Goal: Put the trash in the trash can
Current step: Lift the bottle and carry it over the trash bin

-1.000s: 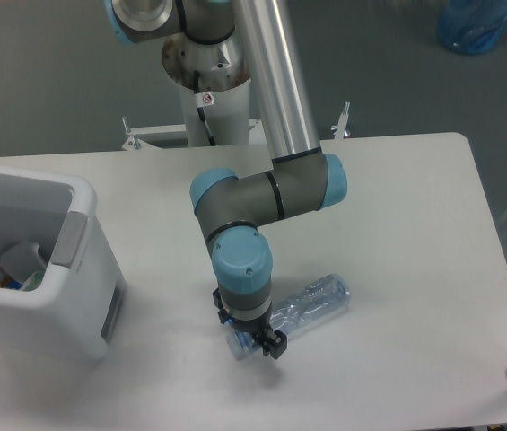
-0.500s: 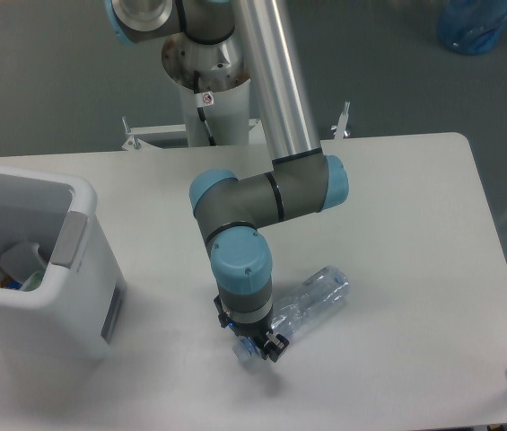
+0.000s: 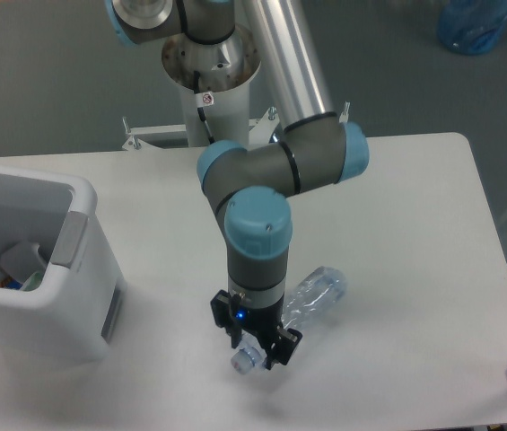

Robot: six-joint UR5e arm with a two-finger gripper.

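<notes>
Bottle [image 3: 314, 294] slanting (cap near gripper [image 3: 257, 351])

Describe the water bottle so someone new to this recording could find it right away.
Start at the white table and follow the grey and blue robot arm down to its gripper near the front edge. The clear bluish plastic water bottle sits there, neck end between the gripper's fingers. It is the only see-through item, unlike the opaque white trash can at left.

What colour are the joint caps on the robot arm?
Light blue, seen clearly on the cap above the end effector in the fixed camera view.
</notes>
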